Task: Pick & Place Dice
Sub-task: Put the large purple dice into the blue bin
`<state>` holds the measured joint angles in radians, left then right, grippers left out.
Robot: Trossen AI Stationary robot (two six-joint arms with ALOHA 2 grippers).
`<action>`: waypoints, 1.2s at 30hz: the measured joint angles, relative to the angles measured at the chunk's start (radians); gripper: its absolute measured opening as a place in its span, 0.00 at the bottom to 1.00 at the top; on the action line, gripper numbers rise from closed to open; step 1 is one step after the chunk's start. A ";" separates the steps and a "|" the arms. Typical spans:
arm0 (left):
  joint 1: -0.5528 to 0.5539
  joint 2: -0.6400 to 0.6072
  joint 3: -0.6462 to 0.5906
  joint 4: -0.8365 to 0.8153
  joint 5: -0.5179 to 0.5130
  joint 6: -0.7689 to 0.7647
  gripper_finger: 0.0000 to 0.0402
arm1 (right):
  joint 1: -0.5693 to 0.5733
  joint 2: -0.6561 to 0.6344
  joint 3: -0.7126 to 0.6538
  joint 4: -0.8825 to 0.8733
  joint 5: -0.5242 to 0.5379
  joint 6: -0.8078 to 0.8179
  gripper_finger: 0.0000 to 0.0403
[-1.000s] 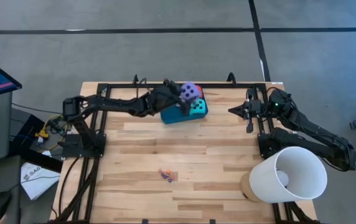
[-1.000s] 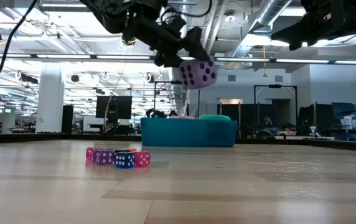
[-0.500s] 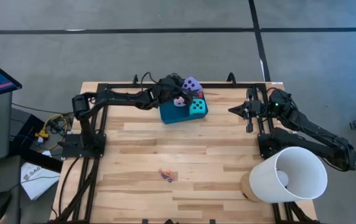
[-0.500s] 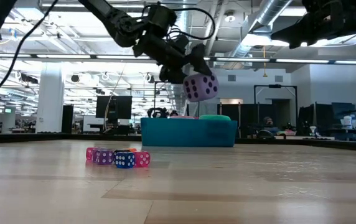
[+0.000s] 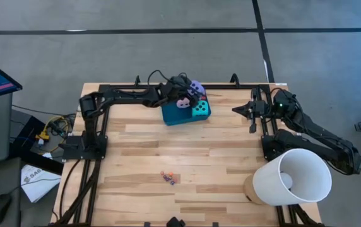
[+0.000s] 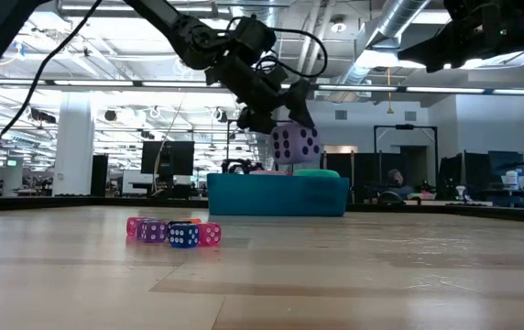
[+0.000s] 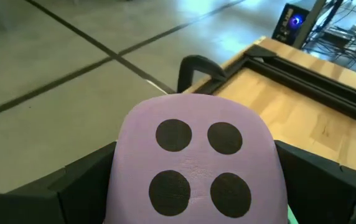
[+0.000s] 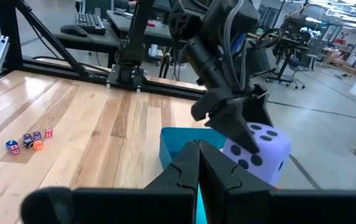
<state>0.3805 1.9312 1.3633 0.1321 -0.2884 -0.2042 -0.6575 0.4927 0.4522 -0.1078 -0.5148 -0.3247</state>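
My left gripper (image 5: 192, 91) reaches over the far side of the teal tray (image 5: 171, 116) and is shut on the purple die (image 5: 197, 86), which hangs above the tray (image 6: 277, 195) in the low view (image 6: 295, 145). The pink die (image 5: 182, 103) and the turquoise die (image 5: 199, 110) lie in the tray, their tops showing over its wall. The arm and the purple die cover the red die. My right gripper (image 5: 235, 111) waits shut to the right of the tray, well above the table. My left gripper pinches the purple die between its two fingers, one finger (image 7: 81, 183) on each of two opposite faces, with the four-pip face (image 7: 196, 168) toward the wrist camera. The fingers slant down from the table's left. The die is lifted clear, just above the tray.
Several tiny dice (image 5: 169, 178) lie in a cluster near the table's near edge (image 6: 172, 232). A large white cone-shaped thing (image 5: 294, 176) stands at the near right corner by the right arm's base. Black rails run along the far edge (image 5: 231, 86). Bare wood lies between.
My left gripper has carried the purple die toward the table's far edge and a little right, lowering it steadily until it hangs just over the tray. It has stayed shut on the die, and the die has turned slightly in the hold.
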 joint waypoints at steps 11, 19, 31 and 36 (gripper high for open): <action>0.005 0.024 0.000 0.002 0.022 -0.011 0.95 | 0.000 0.005 0.000 0.000 0.000 0.001 0.00; 0.006 0.023 0.000 0.001 0.018 -0.011 0.99 | 0.000 0.005 0.000 0.000 0.000 0.003 0.00; 0.003 0.022 0.000 0.005 0.019 -0.012 0.98 | 0.000 0.005 0.000 -0.001 0.000 0.002 0.00; 0.002 0.022 -0.001 0.006 0.020 -0.013 0.99 | 0.000 0.005 0.000 -0.001 0.000 0.002 0.00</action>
<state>0.3828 1.9530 1.3624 0.1379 -0.2687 -0.2173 -0.6575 0.4973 0.4522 -0.1085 -0.5148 -0.3228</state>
